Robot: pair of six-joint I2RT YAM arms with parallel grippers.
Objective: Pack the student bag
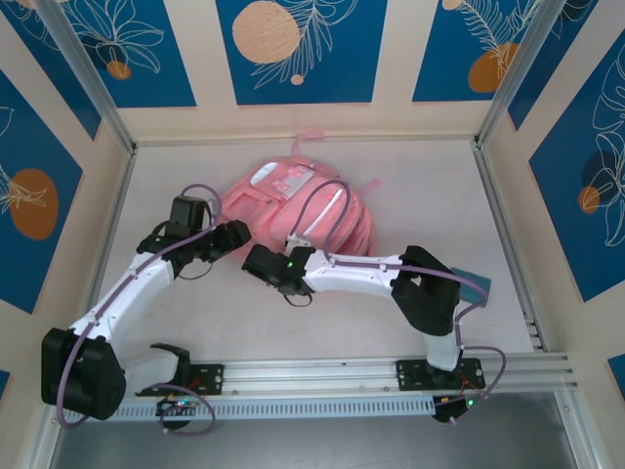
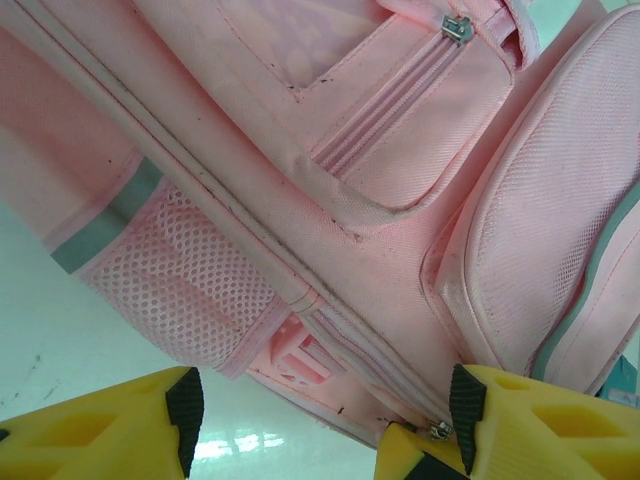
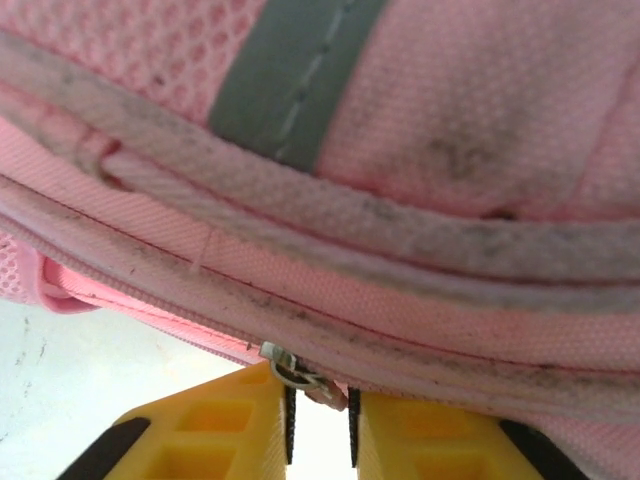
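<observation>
One student bag (image 1: 293, 200), pink, lies flat toward the back middle of the bench (image 1: 244, 327), with both arms reaching to its near edge. The left gripper (image 2: 320, 410) stands well open, its two yellow fingers (image 2: 150, 420) spread just beside the bag's seam below a mesh side pocket (image 2: 185, 285), holding nothing. The right gripper (image 3: 320, 425) has its two fingers drawn almost together, closing on one metal zipper pull (image 3: 292, 375) on the bag's edge. A single light-blue item (image 1: 472, 283) lies at the right, partly behind the right arm.
</observation>
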